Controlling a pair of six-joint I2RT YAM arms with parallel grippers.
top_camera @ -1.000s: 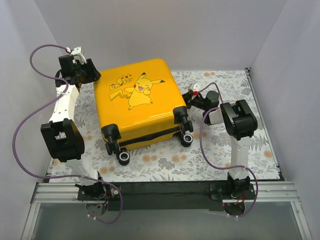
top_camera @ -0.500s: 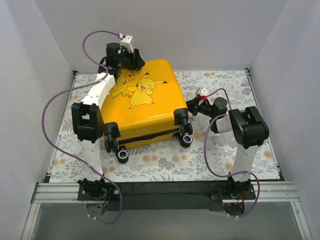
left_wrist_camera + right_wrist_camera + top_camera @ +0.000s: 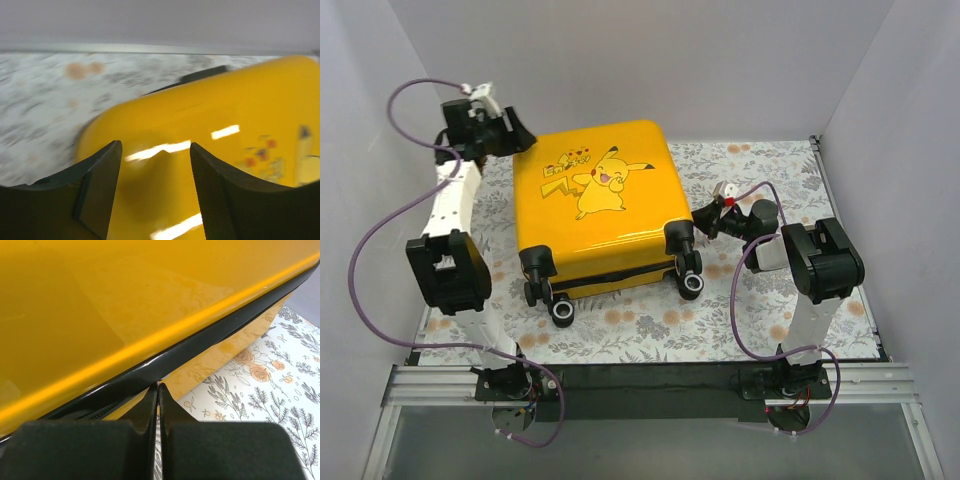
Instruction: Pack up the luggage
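— Left gripper (image 3: 513,137) first: how does it stand?

— Spread, with nothing between its fingers (image 3: 100,190). Its wrist camera looks through the gap at a rounded yellow corner of the luggage (image 3: 225,125), which lies just ahead of the gripper and a little below it (that picture is blurred, so I cannot tell whether a finger touches the shell).

— And the right gripper (image 3: 158,386)?

— Pressed together, pinching nothing. Its tips sit right at the black seam (image 3: 200,350) that runs along the side of the luggage. Glossy yellow shell fills the view above the tips, and the flowered tabletop (image 3: 260,390) shows beneath the case, off to one side of the gripper.

— Where does the luggage (image 3: 595,215) lie, seen from above?

— Flat and closed on the tabletop (image 3: 650,325), between the two grippers, with the cartoon (image 3: 603,180) on its lid facing up. The left gripper hangs at its far left corner. The right gripper (image 3: 705,216) is at its right side, just beyond the nearest wheel (image 3: 692,285). The wheeled end faces the arm bases.
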